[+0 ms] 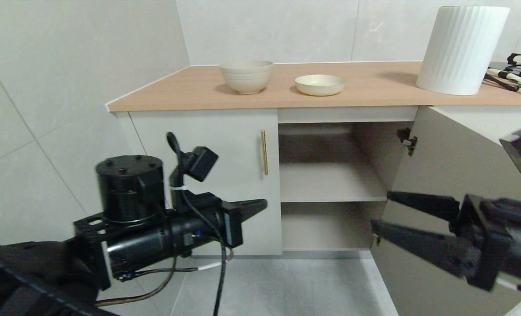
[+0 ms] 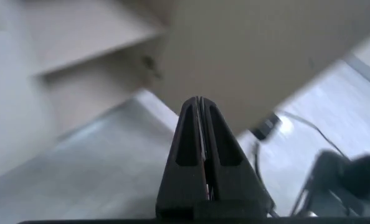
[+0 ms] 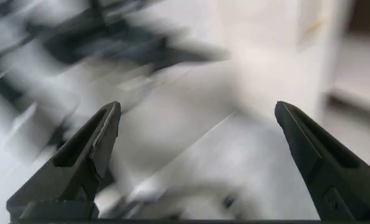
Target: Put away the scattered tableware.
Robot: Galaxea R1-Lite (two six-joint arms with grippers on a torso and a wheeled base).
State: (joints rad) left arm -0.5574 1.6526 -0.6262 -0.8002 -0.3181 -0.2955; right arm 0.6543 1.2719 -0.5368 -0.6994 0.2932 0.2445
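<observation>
Seeing both task pieces upright on the counter [image 1: 190, 94]: deep bowl [image 1: 246, 76] toward the left corner, shallow dish [image 1: 320, 84] near it on the right, not touching. We have a white ribbed canister [image 1: 461, 49] further right, with utensils [image 1: 512, 78] beyond it. Below, the cabinet's right door [image 1: 440, 175] hangs open with the shelf [image 1: 326, 182] exposed; the left door [image 1: 234, 145] is closed. Left gripper [image 1: 258, 204] sits low before the closed door, fingers pressed together, holding nothing. Right gripper [image 1: 381, 210] sits by the open door, fingers spread wide, nothing between them.
</observation>
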